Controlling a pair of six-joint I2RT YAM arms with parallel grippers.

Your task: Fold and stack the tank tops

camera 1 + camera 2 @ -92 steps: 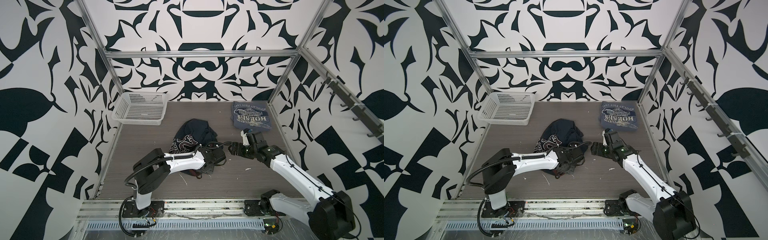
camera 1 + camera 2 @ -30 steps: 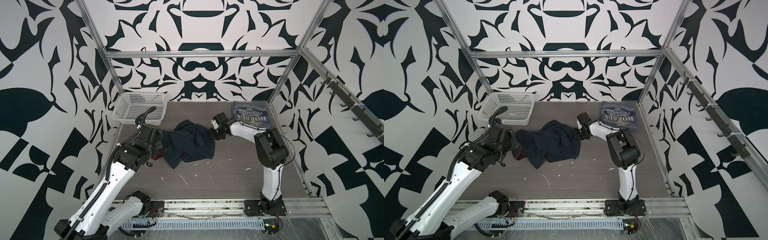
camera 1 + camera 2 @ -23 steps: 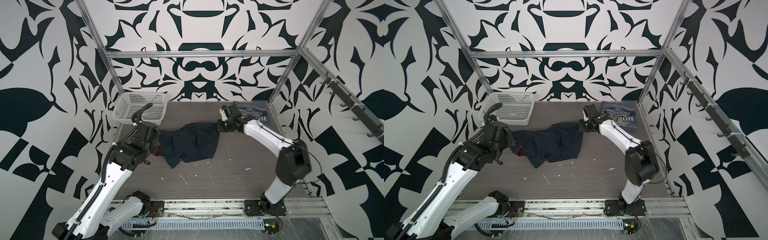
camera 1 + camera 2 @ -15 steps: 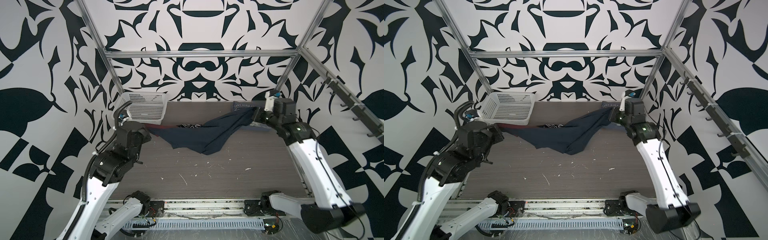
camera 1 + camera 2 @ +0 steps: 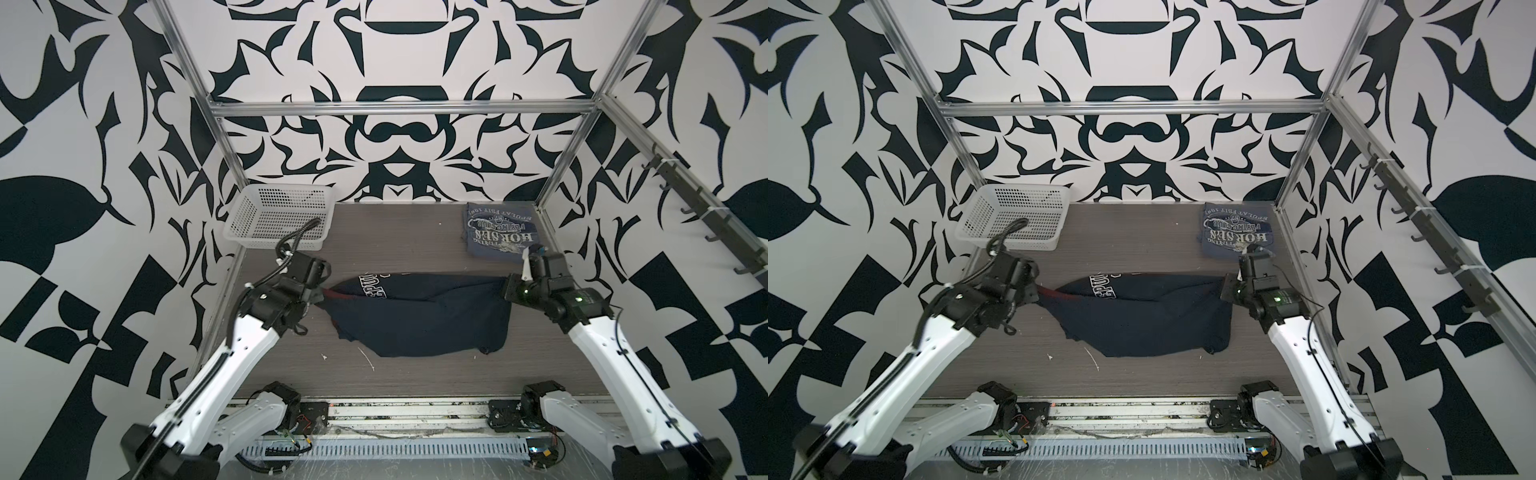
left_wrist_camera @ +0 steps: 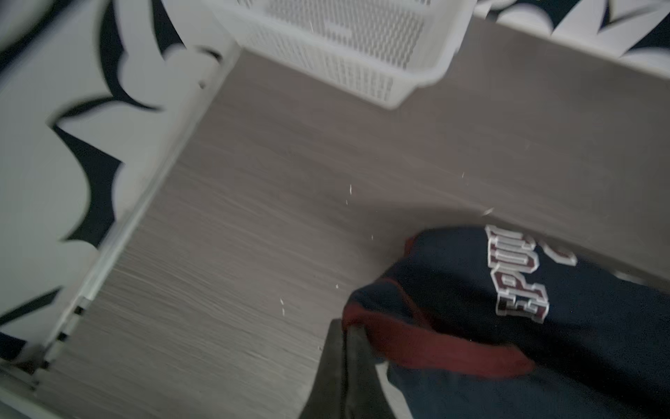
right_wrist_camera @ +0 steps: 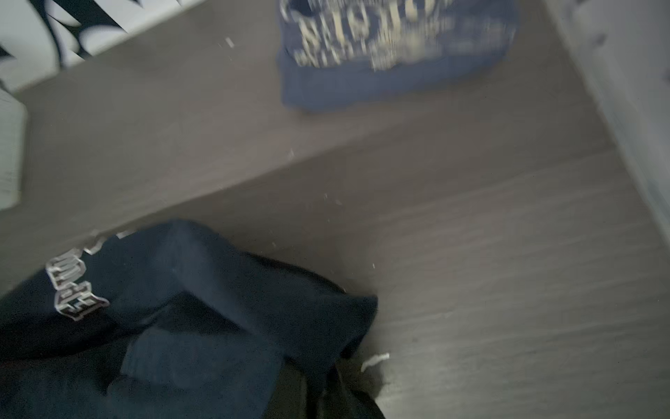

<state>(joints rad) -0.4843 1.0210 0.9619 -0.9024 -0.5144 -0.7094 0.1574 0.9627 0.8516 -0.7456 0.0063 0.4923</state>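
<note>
1. We see the left fingers (image 5: 321, 296) pinched shut on the red-trimmed end of the navy tank top (image 5: 415, 320). In the left wrist view the red band meets the dark tips directly.
2. The right fingers (image 5: 505, 286) are clamped on the opposite end of the same top. In the right wrist view, navy cloth bunches up right against them, though that picture is blurred.
3. In both top views the navy tank top (image 5: 1133, 324) spans the middle of the surface (image 5: 395, 232) between the two arms. Its upper edge is pulled taut, with white-outlined lettering near the left end. The rest sags toward the front, and we cannot tell whether the low edge touches the surface.
4. The grey-blue tank top (image 5: 498, 232) lies folded flat in the far right corner, white print up. It sits apart from the navy one and just behind the right arm's wrist.
5. The white basket (image 5: 257, 242) stands in the far left corner, behind the left arm (its cable crosses in front of the basket wall).
</note>
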